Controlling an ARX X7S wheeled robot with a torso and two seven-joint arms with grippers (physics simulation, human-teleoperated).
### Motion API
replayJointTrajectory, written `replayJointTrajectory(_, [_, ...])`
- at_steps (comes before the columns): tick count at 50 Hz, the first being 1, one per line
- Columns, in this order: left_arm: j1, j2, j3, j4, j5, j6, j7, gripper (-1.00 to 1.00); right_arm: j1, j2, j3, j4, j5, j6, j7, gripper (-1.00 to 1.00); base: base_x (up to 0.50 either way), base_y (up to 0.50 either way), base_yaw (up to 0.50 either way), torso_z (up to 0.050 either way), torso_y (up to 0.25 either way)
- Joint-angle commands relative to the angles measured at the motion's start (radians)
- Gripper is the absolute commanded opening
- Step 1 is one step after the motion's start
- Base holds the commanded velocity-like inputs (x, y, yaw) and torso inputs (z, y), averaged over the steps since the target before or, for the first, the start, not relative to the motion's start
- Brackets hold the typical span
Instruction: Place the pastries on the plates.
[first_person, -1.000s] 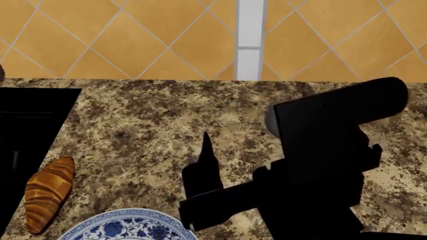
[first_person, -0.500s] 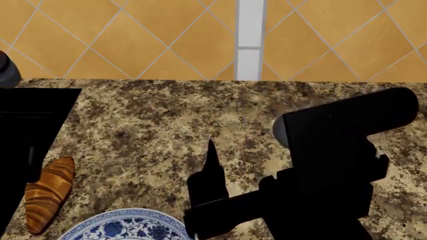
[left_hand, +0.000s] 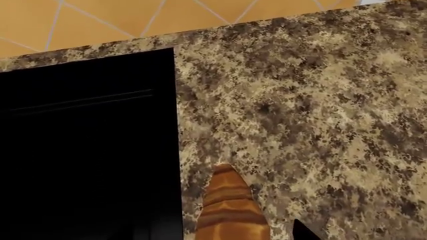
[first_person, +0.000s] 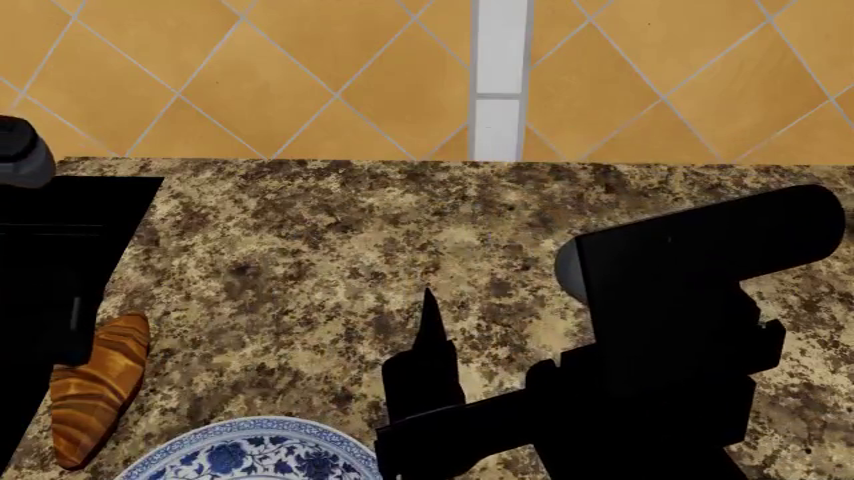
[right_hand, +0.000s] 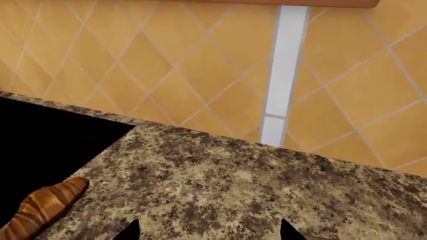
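Croissant lay at the counter edge by the black cooktop, just beside the blue-rimmed plate, well left of the spread-fingered right gripper; left gripper's state indeterminable.

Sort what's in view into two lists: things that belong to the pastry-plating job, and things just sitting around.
Belongs to the job:
- croissant, lying on the countertop beside the black panel
- blue floral plate, only its far rim in the head view, nothing visible on it

Just there:
- granite countertop
- black panel set into the counter
- orange tiled wall
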Motion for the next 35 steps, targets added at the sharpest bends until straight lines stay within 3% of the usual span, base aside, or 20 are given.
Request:
replayJointTrajectory(1, [0.001,0.030,-0.005,-0.040,0.090,0.032,0.073,1.00,-0.013,-0.019,0.020,0.004,-0.031,-0.013,-0.058,1.00,0.00,0.00,0.00,0.000,0.000])
replayJointTrajectory(12, [0.029,0.021,-0.005,-0.028,0.062,0.050,0.040,1.00,-0.019,0.001,0.031,-0.013,0.000,-0.027,-0.051,1.00,0.00,0.00,0.00,0.000,0.000])
replayJointTrajectory(35, [0.068,0.016,0.014,-0.050,0.105,0.086,0.087,1.00,-0.023,0.015,0.026,-0.031,0.044,-0.047,-0.028,1.00,0.00,0.00,0.00,0.000,0.000])
